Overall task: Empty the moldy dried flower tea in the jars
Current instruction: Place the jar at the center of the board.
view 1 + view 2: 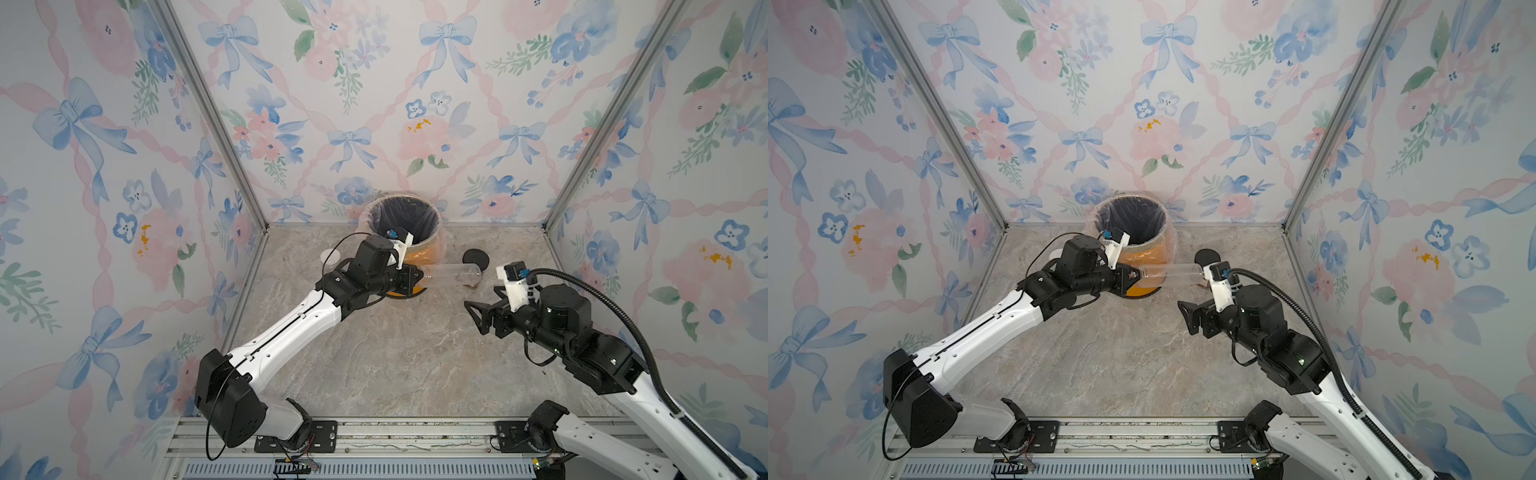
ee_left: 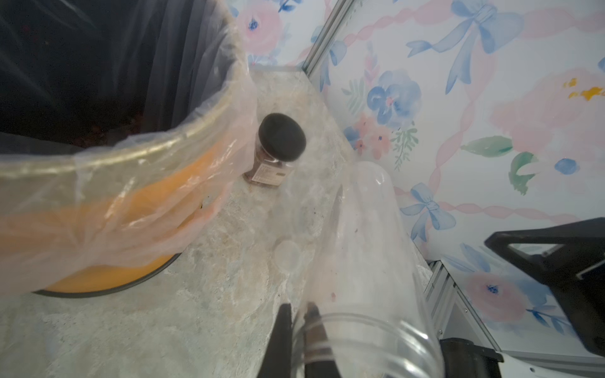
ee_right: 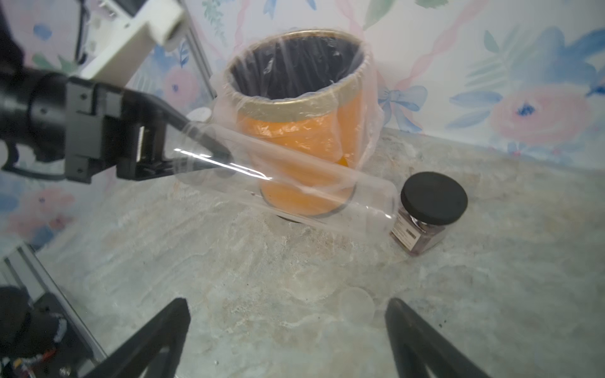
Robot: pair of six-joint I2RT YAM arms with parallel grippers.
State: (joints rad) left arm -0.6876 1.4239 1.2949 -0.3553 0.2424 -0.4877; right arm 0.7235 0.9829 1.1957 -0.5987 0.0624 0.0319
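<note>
Clamping the tall jar with the left pincer by the wall at its open mouth — one finger outside, the other inside. Holding it level above the table, closed end pointing toward the right arm, just in front of the orange bin. Reading it as almost empty: only a few reddish specks sticking to the inner wall.

Hanging the right pincer high over the table, jaws spread wide, gripping nothing — clear lid lying flat on the table beneath it.

Seeing the black-lid jar standing upright on the table right of the bin, just beside the tall jar's closed end, lid on, brown tea filling it.

Seeing a white lid peeking out behind the left arm, left of the bin; jar under it hidden.

Making out dark reddish bits dimly at the bottom of the lined bin.
</note>
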